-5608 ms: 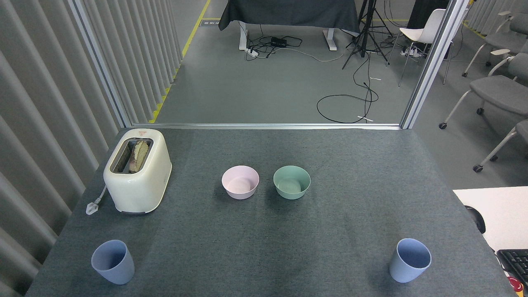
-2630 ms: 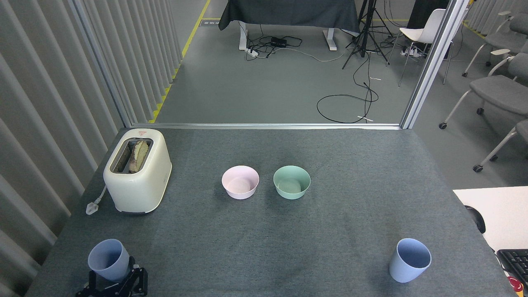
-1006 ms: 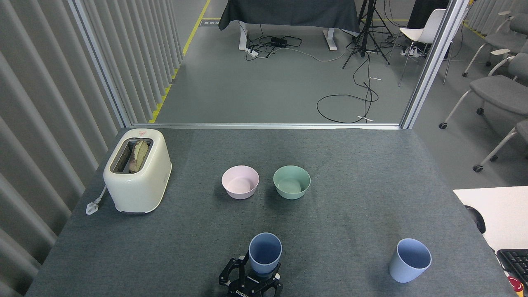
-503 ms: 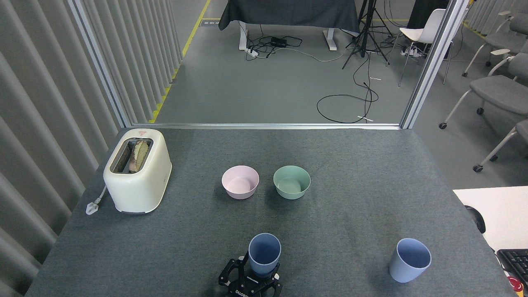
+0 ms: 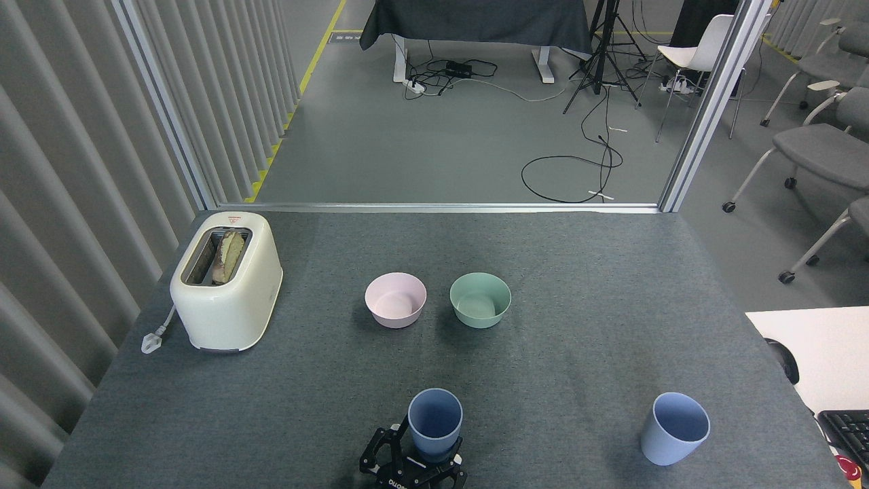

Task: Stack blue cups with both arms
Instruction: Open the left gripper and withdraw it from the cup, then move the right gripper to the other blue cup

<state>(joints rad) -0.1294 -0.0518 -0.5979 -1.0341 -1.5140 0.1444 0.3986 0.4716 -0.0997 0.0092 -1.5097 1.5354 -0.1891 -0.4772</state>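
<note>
One blue cup [image 5: 435, 421] stands upright at the front centre of the table, mouth open upward. My left gripper [image 5: 421, 454] is shut on its lower part, black fingers [image 5: 377, 448] wrapping the base from the near side. The other blue cup [image 5: 674, 429] stands alone and upright at the front right, roughly 350 pixels to the right of the held one. My right arm and its gripper are out of view.
A pink bowl [image 5: 396, 300] and a green bowl [image 5: 480, 299] sit side by side mid-table. A cream toaster [image 5: 226, 280] with bread stands at the left. Grey felt table [image 5: 577, 326]; a white desk [image 5: 818, 346] with a keyboard [image 5: 845, 428] adjoins the right edge.
My left gripper took hold of the front-left cup and carried it right to the front centre. In the last half second it barely moved. The right cup stayed put.
</note>
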